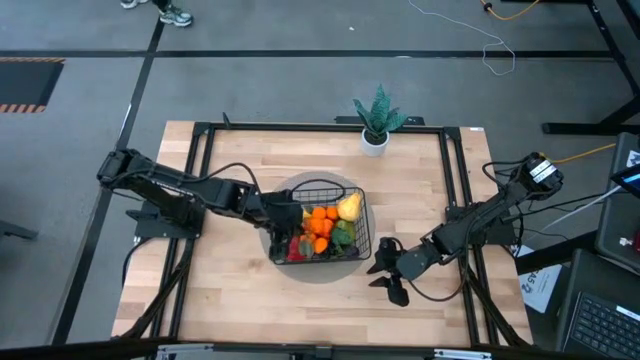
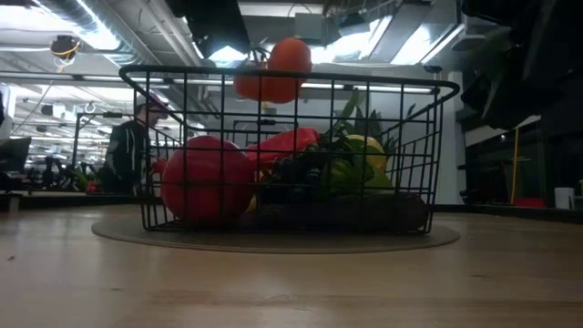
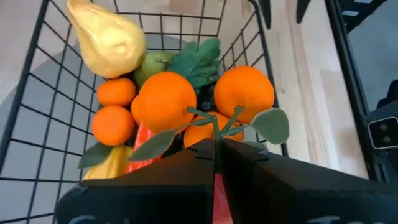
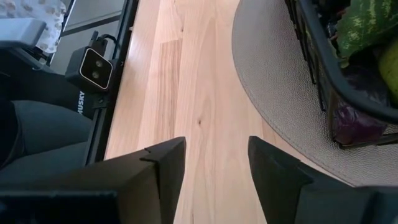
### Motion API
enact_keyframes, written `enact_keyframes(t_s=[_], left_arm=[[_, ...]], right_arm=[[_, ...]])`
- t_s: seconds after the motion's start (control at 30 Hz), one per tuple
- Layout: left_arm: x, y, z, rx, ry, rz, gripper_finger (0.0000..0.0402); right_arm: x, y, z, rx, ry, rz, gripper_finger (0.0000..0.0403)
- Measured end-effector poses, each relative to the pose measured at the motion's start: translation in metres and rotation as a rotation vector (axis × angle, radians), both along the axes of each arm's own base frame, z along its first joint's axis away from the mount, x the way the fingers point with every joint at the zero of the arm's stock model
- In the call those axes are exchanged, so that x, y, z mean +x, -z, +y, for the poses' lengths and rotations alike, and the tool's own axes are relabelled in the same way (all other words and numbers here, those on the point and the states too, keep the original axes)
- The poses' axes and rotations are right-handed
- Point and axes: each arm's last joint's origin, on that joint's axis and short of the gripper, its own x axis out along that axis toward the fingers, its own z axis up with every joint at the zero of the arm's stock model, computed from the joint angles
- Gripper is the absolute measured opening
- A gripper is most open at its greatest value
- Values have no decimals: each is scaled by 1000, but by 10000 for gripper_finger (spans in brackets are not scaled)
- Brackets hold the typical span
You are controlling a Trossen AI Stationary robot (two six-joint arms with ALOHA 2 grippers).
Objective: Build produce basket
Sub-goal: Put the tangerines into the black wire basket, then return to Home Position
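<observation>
The black wire basket [image 1: 360,215] stands on a round grey mat [image 1: 330,270] at the table's middle. It holds produce: a yellow pear [image 3: 109,37], two small oranges [image 3: 115,109], a green fruit [image 3: 152,65] and a red apple [image 2: 205,178]. A bunch of oranges [image 3: 165,102] with green twigs and leaves hangs over the basket, at rim height in the low view [image 2: 273,68]. My left gripper [image 3: 216,149] is shut on it, over the basket's left side [image 1: 290,215]. My right gripper [image 1: 390,275] stands open by the mat's near right edge, with nothing between its fingers [image 4: 214,162]. My left gripper pinches the bunch's green stem [image 3: 214,127], where the twigs meet, between its two fingers. The fingers slant down from the table's left. The oranges hang just beyond the fingertips, above the produce in the basket.
A green potted plant [image 1: 377,120] in a white pot stands at the table's far edge. A black frame [image 1: 200,160] runs around the tabletop. Bare wood [image 1: 250,300] lies near and left of the mat. A person [image 2: 127,155] shows in the room behind.
</observation>
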Motion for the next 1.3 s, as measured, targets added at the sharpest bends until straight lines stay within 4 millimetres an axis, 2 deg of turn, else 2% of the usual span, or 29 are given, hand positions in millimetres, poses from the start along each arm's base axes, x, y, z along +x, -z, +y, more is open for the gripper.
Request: enact_keyframes(t_s=[0.53, 1.3], left_arm=[[-1, -1, -7, 18, -62, -21, 71], [-1, -1, -8, 5, -49, -23, 65]], right_arm=[[0, 0, 0, -1, -1, -1, 165], [0, 0, 0, -1, -1, -1, 165]])
